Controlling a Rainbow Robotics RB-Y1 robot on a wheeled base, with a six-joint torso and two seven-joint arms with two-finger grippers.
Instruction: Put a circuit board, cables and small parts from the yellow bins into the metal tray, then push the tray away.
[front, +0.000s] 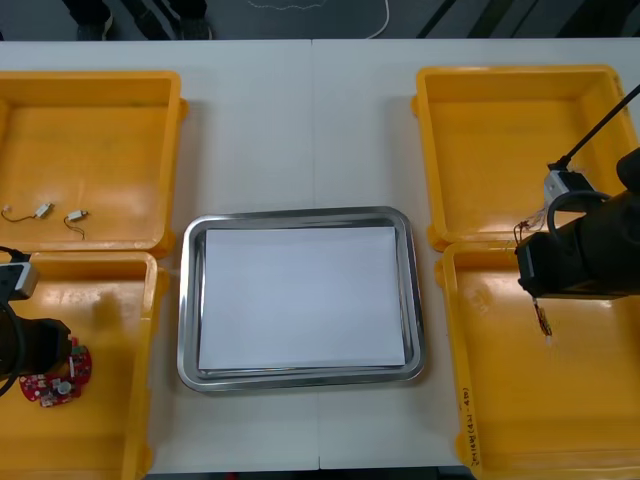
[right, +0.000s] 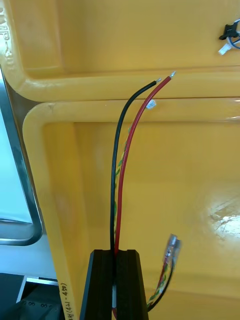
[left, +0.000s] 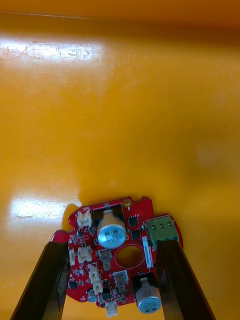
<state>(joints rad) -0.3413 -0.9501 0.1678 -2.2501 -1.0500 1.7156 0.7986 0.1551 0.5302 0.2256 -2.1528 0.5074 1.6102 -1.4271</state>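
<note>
My right gripper (right: 116, 255), clenched on a cable (right: 121, 150), hangs over the near right bin (front: 560, 400); the tray (front: 300, 215) lies to its left. My left gripper (left: 112, 282) stands released astride the board (left: 117, 245).

Bright, even light came from overhead, leaving the table (front: 300, 120) and the white inside of the metal tray (front: 188, 300) flat and evenly lit, its rim gleaming softly. Pale streaks of glare lay on the glossy floor of the left near bin (left: 150, 125) beyond the circuit board (left: 135, 220). A mottled bright patch shone on the floor of the right near bin (right: 200, 165).
</note>
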